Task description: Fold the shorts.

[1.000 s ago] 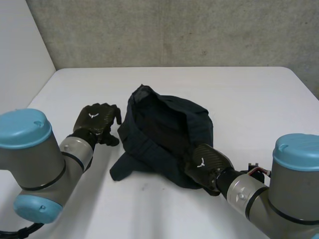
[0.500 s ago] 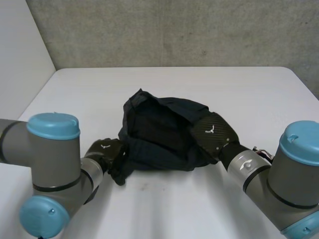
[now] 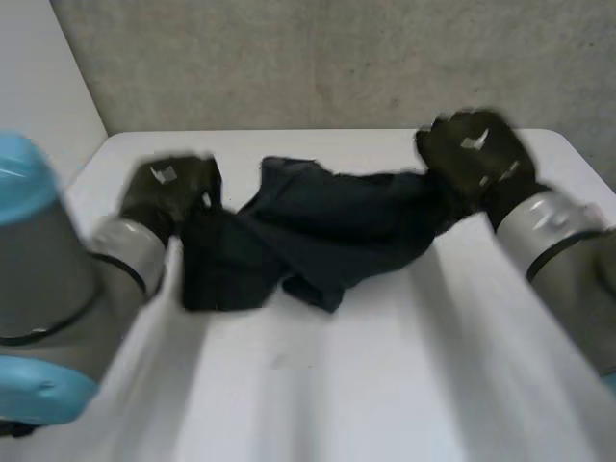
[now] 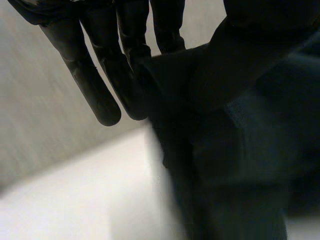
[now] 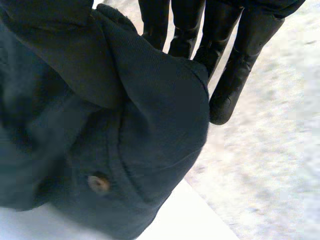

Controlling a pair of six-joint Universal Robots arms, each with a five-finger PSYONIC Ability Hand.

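A: The shorts (image 3: 318, 226), bunched a moment ago, now hang stretched over the table (image 3: 385, 385).
B: We note the left hand (image 3: 166, 188) pinching their 9 o'clock end and the right hand (image 3: 476, 154) their 2 o'clock end. We judge them ready to lay flat.

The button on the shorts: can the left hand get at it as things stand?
Probably not. The left hand pinches one end of the shorts, and the button sits at the other end, by the right hand. It would have to let go first.
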